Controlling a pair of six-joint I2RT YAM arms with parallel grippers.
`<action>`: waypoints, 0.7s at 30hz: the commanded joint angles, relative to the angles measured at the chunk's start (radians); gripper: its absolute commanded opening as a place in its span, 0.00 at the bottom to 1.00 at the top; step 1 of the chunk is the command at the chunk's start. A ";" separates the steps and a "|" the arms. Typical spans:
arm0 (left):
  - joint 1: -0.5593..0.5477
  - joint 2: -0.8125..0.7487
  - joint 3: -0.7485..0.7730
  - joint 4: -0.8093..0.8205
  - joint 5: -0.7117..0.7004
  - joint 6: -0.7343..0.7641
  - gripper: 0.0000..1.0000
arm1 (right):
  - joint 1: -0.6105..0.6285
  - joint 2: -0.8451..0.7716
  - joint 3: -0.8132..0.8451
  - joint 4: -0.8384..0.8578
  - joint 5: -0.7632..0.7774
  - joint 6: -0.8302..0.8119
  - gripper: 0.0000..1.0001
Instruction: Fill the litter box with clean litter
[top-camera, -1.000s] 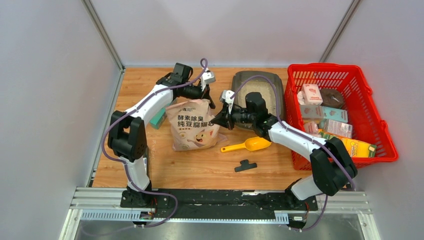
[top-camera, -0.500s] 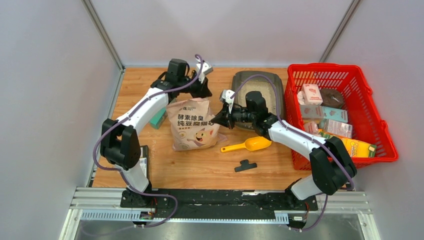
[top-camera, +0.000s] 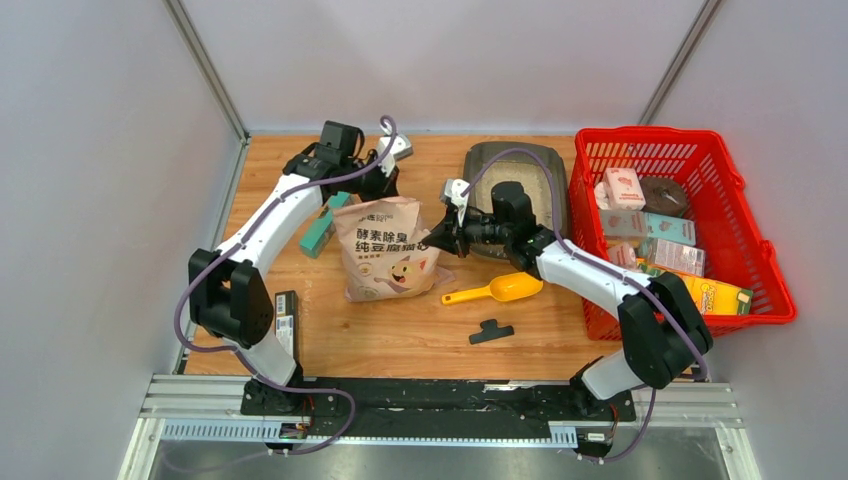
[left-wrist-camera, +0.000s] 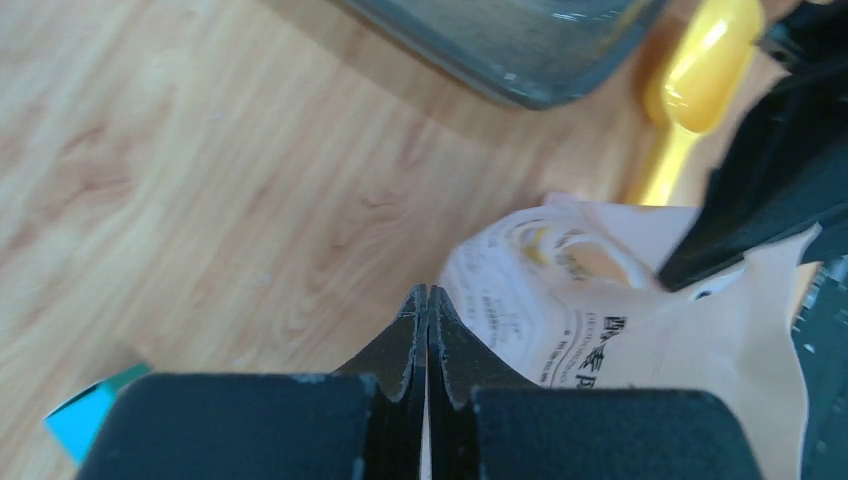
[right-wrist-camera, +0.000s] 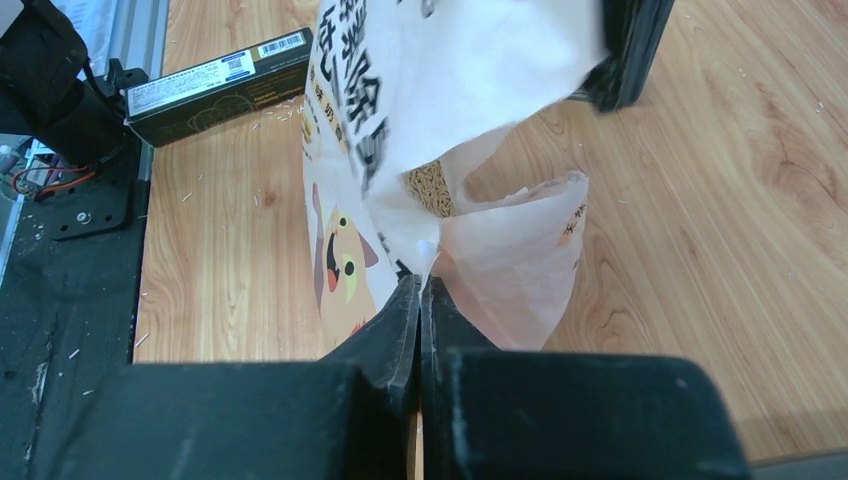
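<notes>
The dark grey litter box (top-camera: 483, 160) sits at the back centre, with pale clean litter (top-camera: 520, 178) in it; its corner shows in the left wrist view (left-wrist-camera: 520, 45). The pink-white printed bag (top-camera: 385, 255) stands left of it. My left gripper (top-camera: 384, 187) (left-wrist-camera: 428, 295) is shut and empty, just behind the bag's top edge (left-wrist-camera: 600, 330). My right gripper (top-camera: 431, 243) (right-wrist-camera: 420, 285) is shut on the bag's right edge (right-wrist-camera: 500, 250). Between them the mouth gapes, with beige litter (right-wrist-camera: 432, 186) visible inside.
A yellow scoop (top-camera: 495, 291) and a black clip (top-camera: 490, 331) lie in front of the litter box. A red basket (top-camera: 750, 240) of packets stands at the right. A teal box (top-camera: 320, 228) and a black box (top-camera: 284, 318) lie left of the bag.
My left arm has swung left and back along the bag's top, and its gripper now sits nearer the bag's top left. The right arm and the bag have barely moved.
</notes>
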 joint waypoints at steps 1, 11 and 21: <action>-0.069 0.010 -0.003 -0.059 0.102 0.042 0.00 | -0.012 0.010 0.045 0.031 -0.013 -0.018 0.00; -0.129 0.015 -0.034 0.055 0.139 -0.042 0.00 | -0.012 0.024 0.047 0.032 -0.012 -0.020 0.00; -0.134 0.047 -0.049 0.093 0.317 -0.070 0.00 | -0.032 0.051 0.080 -0.005 -0.022 -0.090 0.00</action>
